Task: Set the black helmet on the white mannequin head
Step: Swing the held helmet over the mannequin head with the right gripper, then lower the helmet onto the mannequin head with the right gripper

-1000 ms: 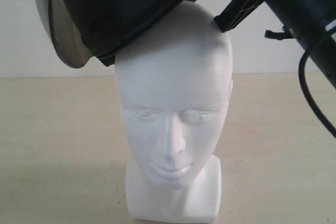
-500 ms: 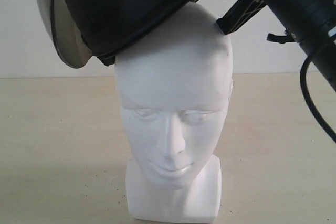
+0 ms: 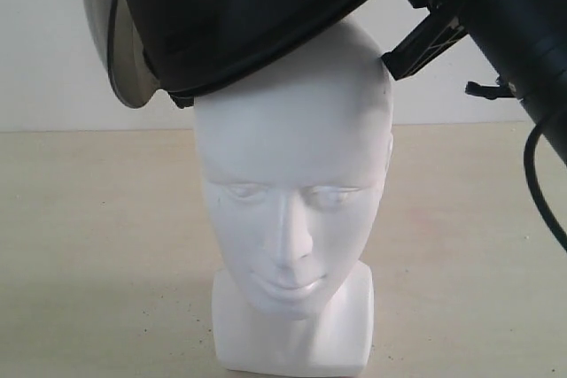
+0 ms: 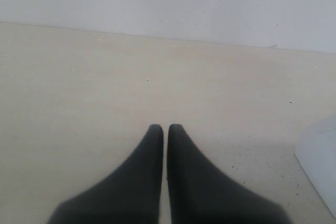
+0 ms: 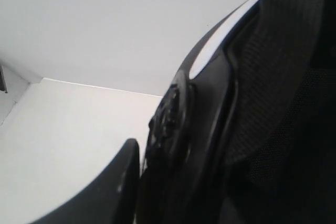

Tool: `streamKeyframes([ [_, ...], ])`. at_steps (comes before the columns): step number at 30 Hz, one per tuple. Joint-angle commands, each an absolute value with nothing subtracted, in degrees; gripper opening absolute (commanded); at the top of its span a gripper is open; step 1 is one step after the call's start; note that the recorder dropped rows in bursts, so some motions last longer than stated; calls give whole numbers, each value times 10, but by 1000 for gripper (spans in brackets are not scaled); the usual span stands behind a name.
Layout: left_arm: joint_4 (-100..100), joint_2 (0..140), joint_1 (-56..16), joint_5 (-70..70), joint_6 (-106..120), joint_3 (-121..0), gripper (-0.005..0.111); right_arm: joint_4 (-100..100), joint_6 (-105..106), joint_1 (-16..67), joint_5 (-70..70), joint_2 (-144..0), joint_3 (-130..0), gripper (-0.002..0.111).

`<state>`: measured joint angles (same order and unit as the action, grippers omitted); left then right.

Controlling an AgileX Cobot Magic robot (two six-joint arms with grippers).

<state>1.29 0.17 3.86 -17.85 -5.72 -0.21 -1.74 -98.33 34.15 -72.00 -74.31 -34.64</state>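
The white mannequin head (image 3: 292, 183) stands upright at the centre of the exterior view, face toward the camera. The black helmet (image 3: 248, 15) hangs tilted over its crown, its rim touching the top of the head, with the smoky visor (image 3: 124, 50) low on the left. My right gripper (image 5: 152, 150) is shut on the helmet's rim; one finger (image 5: 115, 182) lies outside the shell, the other is hidden behind the padded lining (image 5: 283, 77). The right arm (image 3: 523, 33) comes in from the upper right. Over bare table, my left gripper (image 4: 165, 129) is shut and holds nothing.
A pale beige table (image 3: 89, 245) spreads around the head, backed by a white wall (image 3: 44, 59). In the left wrist view a white block edge (image 4: 317, 166), probably the head's neck base, sits near the gripper.
The helmet and the right arm have shifted to the right over the head, and the helmet now covers more of the crown. The head has not moved.
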Motion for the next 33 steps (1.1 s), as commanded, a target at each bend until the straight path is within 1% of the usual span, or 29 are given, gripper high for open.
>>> streamKeyframes([
  [1,12,0,35,-178,-55,0,4,-18,-955,336,-700,-739,-321,0],
  [33,12,0,35,-178,-55,0,4,-18,-953,337,-700,-739,-268,0],
])
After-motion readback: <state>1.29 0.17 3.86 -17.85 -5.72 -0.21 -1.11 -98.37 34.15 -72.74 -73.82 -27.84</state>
